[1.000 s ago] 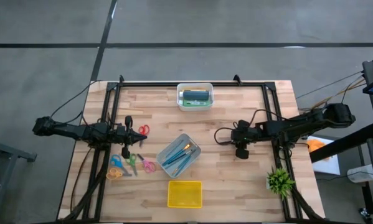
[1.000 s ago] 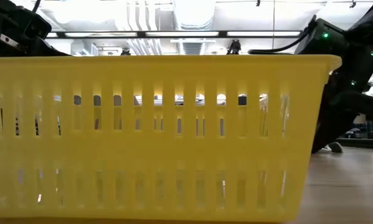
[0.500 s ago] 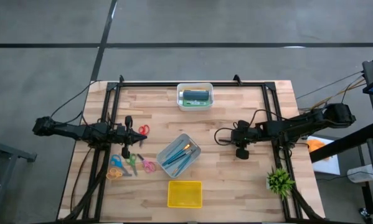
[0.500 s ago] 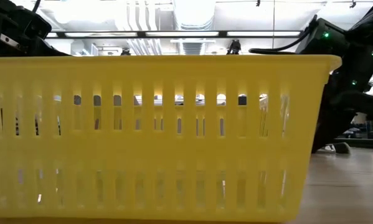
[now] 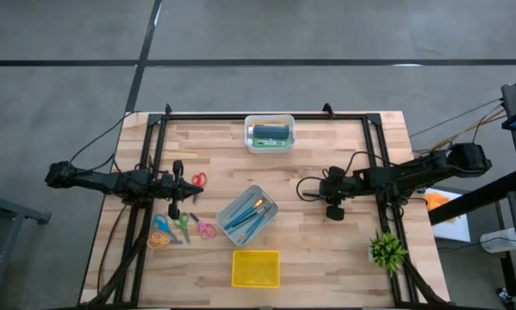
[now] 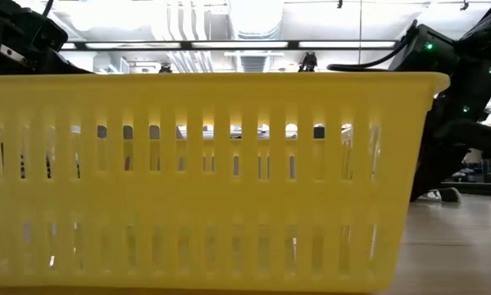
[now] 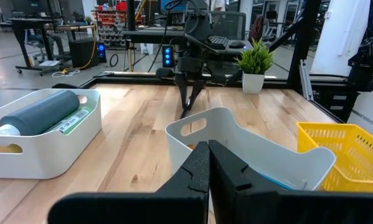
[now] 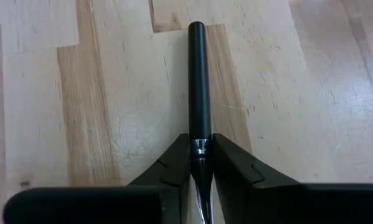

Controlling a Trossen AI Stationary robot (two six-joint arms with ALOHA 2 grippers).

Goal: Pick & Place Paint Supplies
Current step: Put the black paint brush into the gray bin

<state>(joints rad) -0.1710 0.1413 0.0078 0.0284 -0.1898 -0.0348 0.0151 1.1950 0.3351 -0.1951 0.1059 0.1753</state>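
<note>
while the right gripper (image 8: 198,163) points down at the bare wood on the right half of the table (image 5: 326,155), its two fingers (image 8: 233,167) are pinched onto a slim black-handled brush (image 8: 198,87), silver ferrule right between the tips, the dark handle lying out along the planks. in the high view that gripper (image 5: 334,211) sits well to the right of the grey bin (image 5: 247,214), and it's a firm grip on the brush, no gap showing.

over on the left, the left gripper (image 5: 175,209) waits raised by the table's left side, its fingers (image 7: 195,168) pressed together with nothing between them. just beside it lie the scissors (image 5: 182,226), red, blue, green, pink and orange handles scattered on the wood.

the grey bin at centre already holds several brushes (image 5: 245,215), blue handles and an orange-brown one, lying slantwise inside. at the far edge, the white bin (image 5: 270,133) carries a dark blue tube (image 5: 270,132) with a green one against it; the left wrist view shows the dark tube (image 7: 40,113) lying on its side in there.

the yellow basket (image 5: 256,268) stands at the near edge, filling the low view (image 6: 204,180), slatted wall right up close. a green plant (image 5: 387,251) stands at the near right corner.
</note>
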